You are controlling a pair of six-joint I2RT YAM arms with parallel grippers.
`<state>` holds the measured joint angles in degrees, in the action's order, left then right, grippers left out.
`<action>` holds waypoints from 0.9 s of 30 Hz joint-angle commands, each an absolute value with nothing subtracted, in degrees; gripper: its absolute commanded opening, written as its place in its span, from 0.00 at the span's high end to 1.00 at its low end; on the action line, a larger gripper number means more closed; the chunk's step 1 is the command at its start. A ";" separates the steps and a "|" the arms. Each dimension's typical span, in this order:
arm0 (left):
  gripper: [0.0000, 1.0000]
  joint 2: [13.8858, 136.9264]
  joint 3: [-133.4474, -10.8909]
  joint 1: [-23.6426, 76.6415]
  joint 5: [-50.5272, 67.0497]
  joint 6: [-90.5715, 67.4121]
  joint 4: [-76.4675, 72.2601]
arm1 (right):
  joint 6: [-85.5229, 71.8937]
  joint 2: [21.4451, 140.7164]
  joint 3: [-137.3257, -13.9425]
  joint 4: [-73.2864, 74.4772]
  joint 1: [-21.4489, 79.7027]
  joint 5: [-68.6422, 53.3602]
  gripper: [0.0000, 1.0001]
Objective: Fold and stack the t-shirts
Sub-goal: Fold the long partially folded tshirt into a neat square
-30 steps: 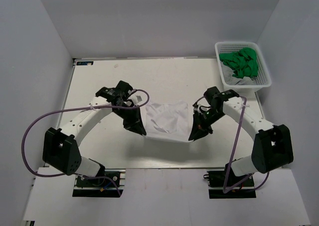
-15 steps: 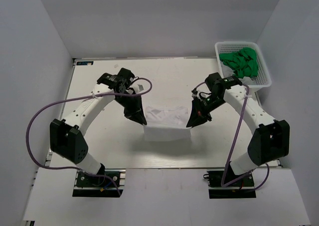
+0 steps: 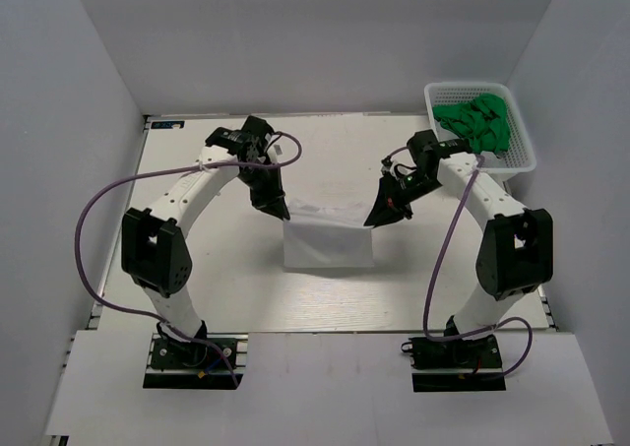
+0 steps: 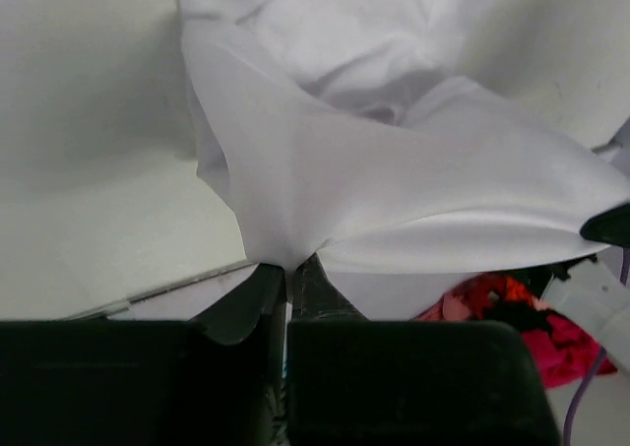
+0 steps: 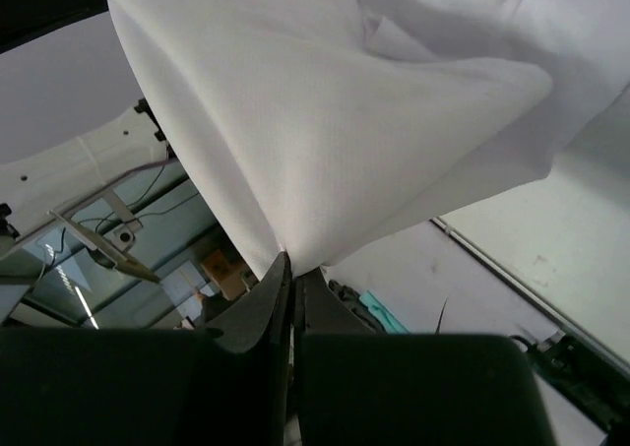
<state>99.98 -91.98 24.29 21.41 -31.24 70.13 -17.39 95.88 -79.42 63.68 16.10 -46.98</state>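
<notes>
A plain white t-shirt (image 3: 329,241) lies partly folded at the table's middle, its near edge lifted off the surface. My left gripper (image 3: 283,213) is shut on that edge's left corner, and in the left wrist view the t-shirt (image 4: 394,180) fans out from the pinched gripper (image 4: 288,269). My right gripper (image 3: 373,220) is shut on the right corner; the right wrist view shows the t-shirt (image 5: 325,121) drawn taut from the closed gripper (image 5: 292,261). The cloth hangs between both grippers as a shallow sagging band.
A white mesh basket (image 3: 521,157) at the far right corner holds green cloth (image 3: 478,121). Purple cables loop from both arms. Grey walls close the table (image 3: 197,259) on three sides.
Both grippers have carried the shirt's held edge away from the arm bases toward the table's far side, so the near part now hangs as a rectangle and the raised part shows larger.
</notes>
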 commanded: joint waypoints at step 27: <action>0.19 132.60 -125.81 18.90 27.33 -29.27 45.77 | -28.29 123.92 -103.07 41.04 5.81 -37.89 0.56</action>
<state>130.37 -115.87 19.66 25.50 -31.44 44.51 -26.68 123.50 -97.17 43.35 7.64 -43.09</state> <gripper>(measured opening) 0.636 0.367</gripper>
